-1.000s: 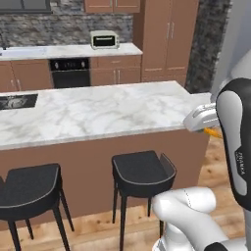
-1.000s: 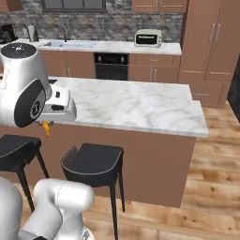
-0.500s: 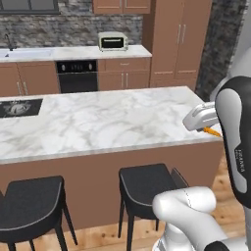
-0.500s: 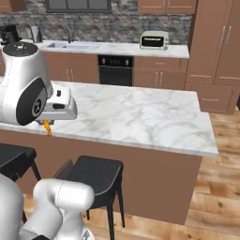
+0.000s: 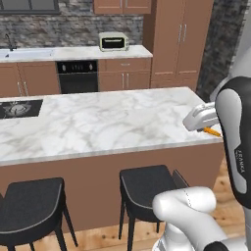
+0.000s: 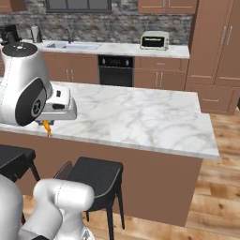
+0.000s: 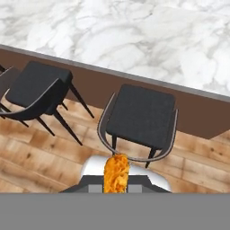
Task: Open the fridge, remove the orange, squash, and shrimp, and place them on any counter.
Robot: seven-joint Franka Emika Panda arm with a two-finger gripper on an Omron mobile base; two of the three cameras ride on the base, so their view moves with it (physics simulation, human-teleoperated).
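Change: the island had come nearer and lower in both base views since the earlier frames, so the base had driven toward the island; the arm kept its pose.
Jaws: gripper [image 7: 116, 188] clamped narrow on the shrimp [image 7: 116, 173], the orange piece poking out below the hand.
Shrimp: hung at the worktop [image 5: 98, 125] near edge, over the stools [image 7: 140, 117], not yet above marble.
Edges: worktop rim ran just beyond the jaws; its corner lay to one side.
Room: broad bare marble ahead of the jaws; toaster oven [image 6: 154, 40] far behind.
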